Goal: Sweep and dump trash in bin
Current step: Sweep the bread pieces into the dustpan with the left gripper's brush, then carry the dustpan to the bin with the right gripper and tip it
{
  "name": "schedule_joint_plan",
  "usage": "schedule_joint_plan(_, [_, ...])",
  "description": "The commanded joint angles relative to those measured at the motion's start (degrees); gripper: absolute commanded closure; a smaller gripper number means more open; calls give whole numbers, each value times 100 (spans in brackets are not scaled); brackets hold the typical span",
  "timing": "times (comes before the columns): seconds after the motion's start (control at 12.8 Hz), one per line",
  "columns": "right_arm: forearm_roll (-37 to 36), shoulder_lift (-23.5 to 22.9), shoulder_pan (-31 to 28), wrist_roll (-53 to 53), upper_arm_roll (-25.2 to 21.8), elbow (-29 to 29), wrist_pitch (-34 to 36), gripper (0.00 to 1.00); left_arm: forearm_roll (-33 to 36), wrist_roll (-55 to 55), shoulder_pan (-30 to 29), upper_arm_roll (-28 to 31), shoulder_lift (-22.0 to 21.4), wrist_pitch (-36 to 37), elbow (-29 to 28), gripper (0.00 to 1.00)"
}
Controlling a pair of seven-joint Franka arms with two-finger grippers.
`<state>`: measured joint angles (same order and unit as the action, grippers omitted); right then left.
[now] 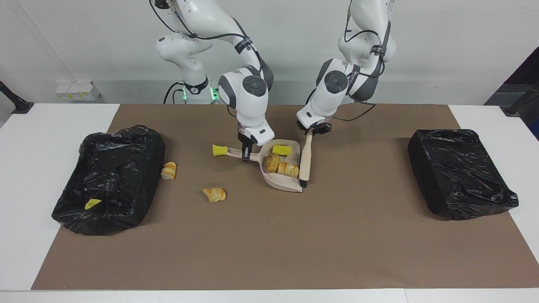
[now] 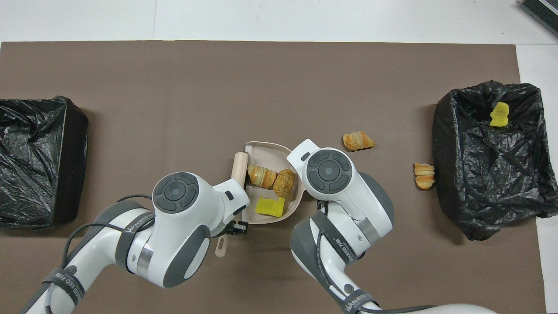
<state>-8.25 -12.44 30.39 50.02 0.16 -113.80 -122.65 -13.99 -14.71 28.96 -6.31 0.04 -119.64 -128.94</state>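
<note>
White wall at the back, white table [image 1: 42, 126] below it, covered across the middle by a brown mat [image 1: 269, 244]. Two black bag-lined bins, one at each end of the mat: bin at the right arm's end [image 1: 71, 214] open at the top, bin at the left arm's end [image 1: 459, 176] showing only crumpled black plastic. One beige dustpan [image 1: 282, 182] flat on the mat between them, closer to the robots than to the table's outer edge. One wooden-handled brush [image 1: 305, 158] slanting down along the dustpan's open mouth, dark bristles on the mat at the mouth's corner. Seven bits of trash in all. Three yellow sponge chunks: one in the dustpan [image 1: 281, 149], one on the mat [image 1: 219, 150] just beside the tip of the dustpan's handle, one inside the bin at the right arm's end [image 1: 92, 204]. Three striped pastry pieces and one brown lumpy piece: one pastry and the lumpy piece in the dustpan [image 1: 281, 166], touching each other, just beside the brush; one pastry loose on the mat [image 1: 214, 194] between dustpan and open bin; one just beside that bin's wall [image 1: 169, 171]. Right end effector [image 1: 246, 151] pinched narrow on the dustpan's handle, pointing straight down. Left end effector [image 1: 313, 128] clamped tight on the upper end of the brush's handle, over the mat beside the dustpan. From overhead, dustpan handle and nearby sponge chunk hidden under the right wrist.
</note>
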Motion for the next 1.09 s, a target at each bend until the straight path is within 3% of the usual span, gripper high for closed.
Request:
schedule_joint_plan(0.0, [-159,-66,-174,-142,11,148,-67,100,-227,-584,337,86,-198,-94,-149,100])
schedule_joint_plan(0.16, [-133,13,-305,103,20,262,74,100,-218,-603,321,121,-224,-77,-70,100])
schedule_joint_plan(0.39, [-54,215,-604,595,20,420,329,100,-44,-656,-2,174,-618,150,264,100])
schedule_joint_plan(0.62, [-36,277,-947,1158,20,788,802,100,659,-1006,-276,165,-778,677,799,100])
schedule_joint_plan(0.86, [42,286,-1508,2210,11,1193,1260,100,696,-1814,-136,60,-1032,872,581,100])
schedule_joint_plan(1.01, [114,295,-2026,3001,2,1413,1436,100,696,-2158,223,16,-963,828,458,100])
